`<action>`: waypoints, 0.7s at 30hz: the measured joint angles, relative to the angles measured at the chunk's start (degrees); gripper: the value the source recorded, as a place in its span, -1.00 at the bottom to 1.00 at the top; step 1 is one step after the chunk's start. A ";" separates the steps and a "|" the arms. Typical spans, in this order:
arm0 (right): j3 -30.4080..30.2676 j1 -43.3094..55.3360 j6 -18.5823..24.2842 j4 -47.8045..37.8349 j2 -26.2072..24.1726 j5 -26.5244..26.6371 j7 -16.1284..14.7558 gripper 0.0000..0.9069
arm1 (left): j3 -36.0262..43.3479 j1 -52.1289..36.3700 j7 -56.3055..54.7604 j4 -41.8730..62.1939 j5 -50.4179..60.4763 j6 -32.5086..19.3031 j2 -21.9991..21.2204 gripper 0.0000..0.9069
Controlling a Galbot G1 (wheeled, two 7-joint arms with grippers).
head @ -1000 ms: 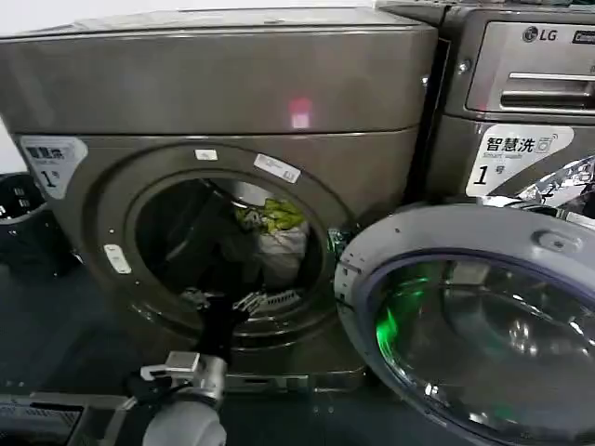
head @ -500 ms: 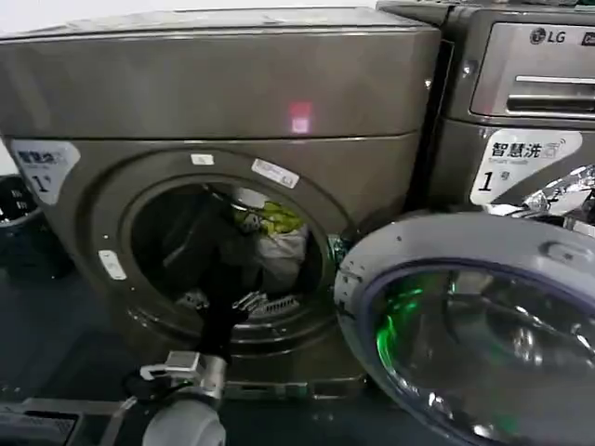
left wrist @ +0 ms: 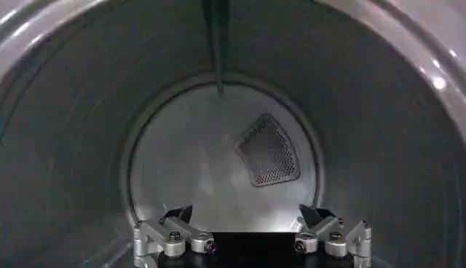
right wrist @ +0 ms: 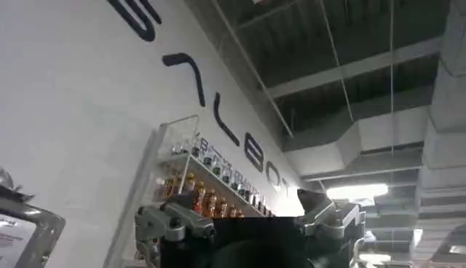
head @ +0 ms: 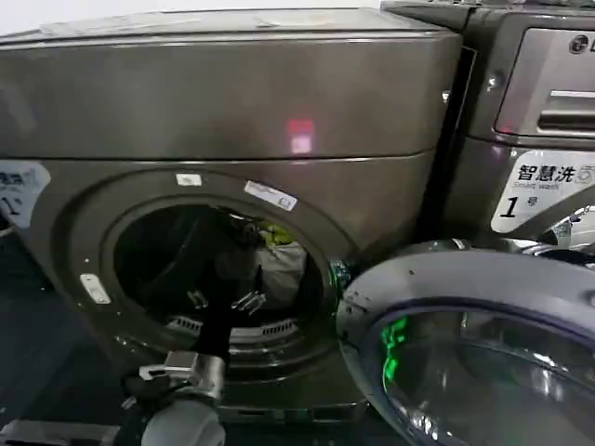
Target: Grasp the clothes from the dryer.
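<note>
A: Reached the left gripper [head: 223, 300] through the porthole of the dryer [head: 232, 102], fingers spread wide and holding nothing. Pointed it straight at the bare back wall [left wrist: 196, 167] and its vent [left wrist: 268, 151] in the wrist view, no fabric ahead.

B: And left the clothes [head: 282, 265] off to the right, far inside the drum, apart from the gripper. Could well have closed on air there. Might also have driven on into the back wall.

A: Or, swinging right, might have pinched only the white garment and left the yellow-green one behind. Might have dragged loose fabric over the porthole rim on the way out, too.

B: Kept the door [head: 465, 307] swung open at the near right, clear of the arm. Parked the right gripper [right wrist: 244, 215] with fingers apart, aimed up at a wall and ceiling.

A: Against a second earlier: sat deeper in the drum, nearer the clothes. Showed less of the yellow-green piece. Showed the dryer larger in the head view, shifted down, with its "1" sticker [head: 19, 186] pushed to the left edge.
</note>
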 measured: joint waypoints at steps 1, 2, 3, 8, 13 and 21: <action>0.05 0.02 0.00 0.01 -0.01 0.00 -0.11 1.00 | 0.02 -0.11 0.00 0.07 0.00 0.00 -0.04 1.00; 0.07 0.02 0.09 0.00 -0.03 0.02 -0.20 1.00 | 0.04 -0.20 0.01 0.14 0.00 0.00 -0.06 1.00; 0.07 0.02 0.23 -0.05 -0.05 0.05 -0.23 1.00 | 0.06 -0.26 0.01 0.19 0.00 0.00 -0.09 1.00; -0.02 -0.16 0.48 0.04 0.06 0.07 -0.22 1.00 | 0.24 -0.68 0.05 0.69 0.00 -0.08 -0.16 1.00; 0.40 -0.88 -0.04 0.03 0.06 -0.56 0.46 1.00 | 0.03 -1.96 0.06 2.03 -0.09 -0.32 -0.23 1.00; 1.09 -1.23 -1.86 1.10 0.18 -2.86 0.73 1.00 | 0.65 -6.92 -0.11 7.15 -1.15 0.00 -0.78 1.00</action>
